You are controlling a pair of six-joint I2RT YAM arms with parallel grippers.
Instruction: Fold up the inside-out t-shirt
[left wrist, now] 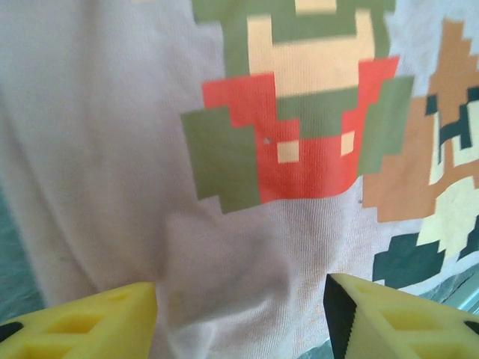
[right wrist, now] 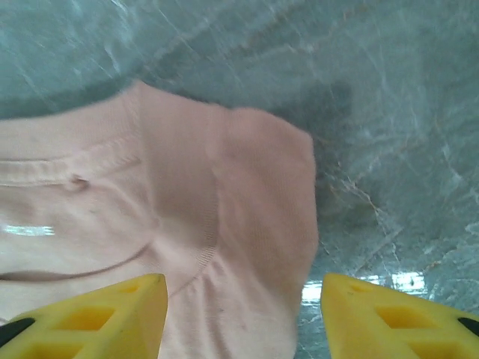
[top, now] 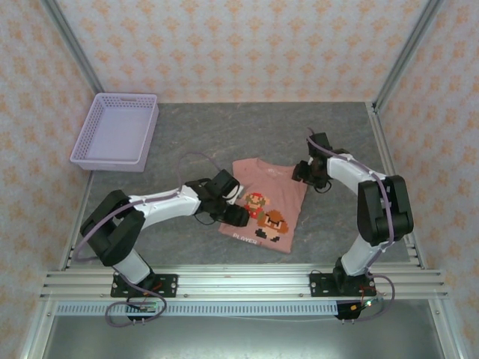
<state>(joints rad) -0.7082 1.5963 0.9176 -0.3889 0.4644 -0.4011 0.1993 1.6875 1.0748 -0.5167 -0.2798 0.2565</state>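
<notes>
Jaws on both arms stand wide, clamping nothing, over the one t-shirt (top: 284,187).

Working from the near edge outward, I count two arms, both bent inward. The left arm (top: 161,202) lies low and reaches right, its left jaws over the shirt's left edge; their yellow fingers (left wrist: 82,325) straddle slightly puckered pink cloth just below the red-and-green figure. The shirt lies folded into a rectangle mid-counter (top: 187,134), with two blocky printed figures facing up. The right arm (top: 352,176) stands taller and arcs left, its right jaws at the shirt's far right corner, fingers (right wrist: 97,314) either side of a folded shoulder by the collar seam. One lavender basket (top: 108,161) sits far left, well apart.
</notes>
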